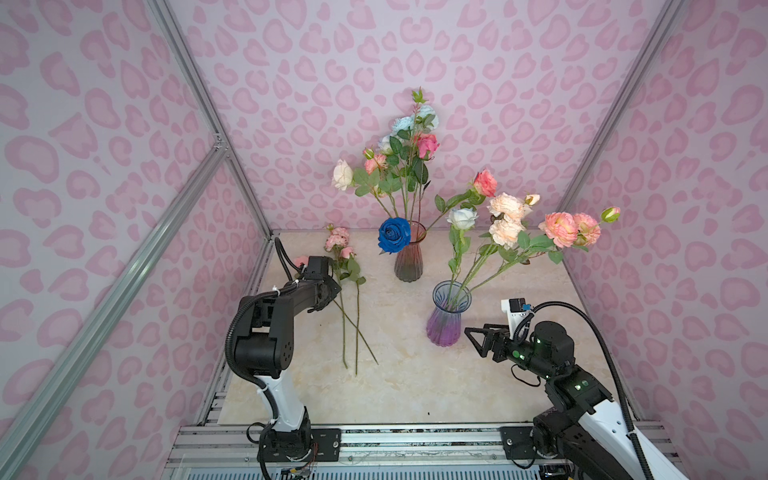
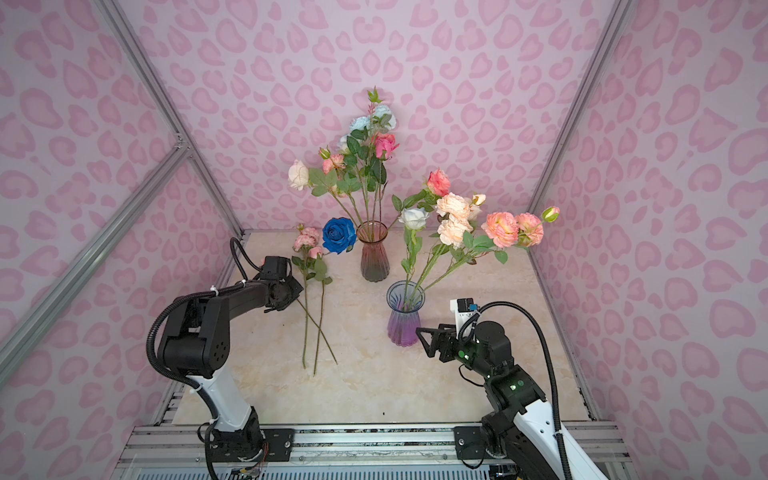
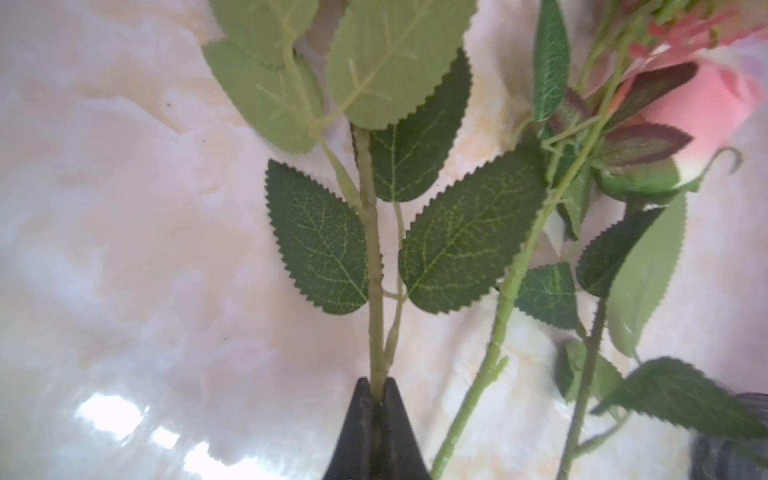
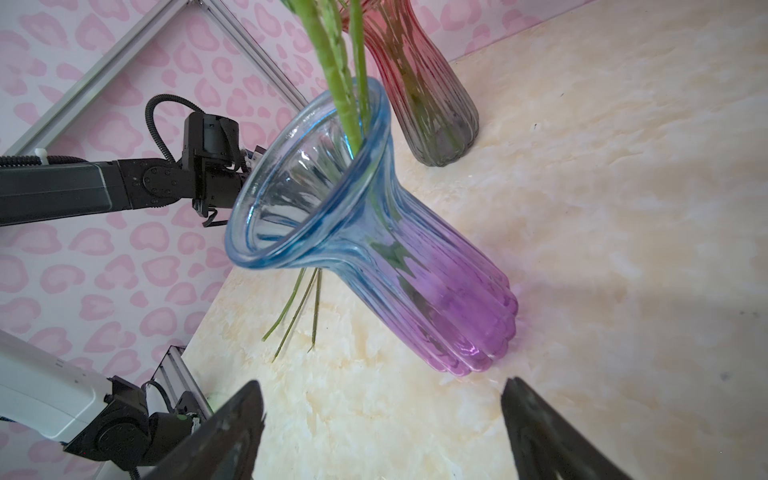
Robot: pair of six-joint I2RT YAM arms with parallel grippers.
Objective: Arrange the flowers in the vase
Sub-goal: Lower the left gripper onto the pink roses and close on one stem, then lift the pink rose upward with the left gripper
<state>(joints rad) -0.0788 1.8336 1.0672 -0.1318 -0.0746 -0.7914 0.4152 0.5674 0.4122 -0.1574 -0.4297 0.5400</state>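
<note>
Pink leopard-print walls (image 1: 291,62) closed round a cream marble-look tabletop (image 1: 395,386). Most of the flowers already stood in two glass vases: a tall bunch in the rust-red vase (image 1: 409,262) at the back, and a leaning spray in the blue-to-purple vase (image 1: 444,328) nearer the right arm. Three loose stems (image 1: 357,332) lay crossed on the table at the left, well apart from both vases.

The step in hand looked like a pick-up. In the left wrist view the left gripper (image 3: 376,386) was clamped together on one leafy stem (image 3: 374,257), close above the tabletop. The right gripper (image 4: 384,382) hung empty with its jaws wide apart, near the upper part of the blue-to-purple vase and not touching it.

Next, by my judgement, the held stem needed lifting clear of its neighbours, whose leaves lay close beside it. It then needed turning cut end down over a vase mouth.

The held stem's bloom was cut off at the wrist view's edge, so I could not tell which flower it was. In both top views the left wrist covered the fingers. Whether the deep blue rose (image 1: 394,235) actually stood in the rust-red vase was hard to make out.
</note>
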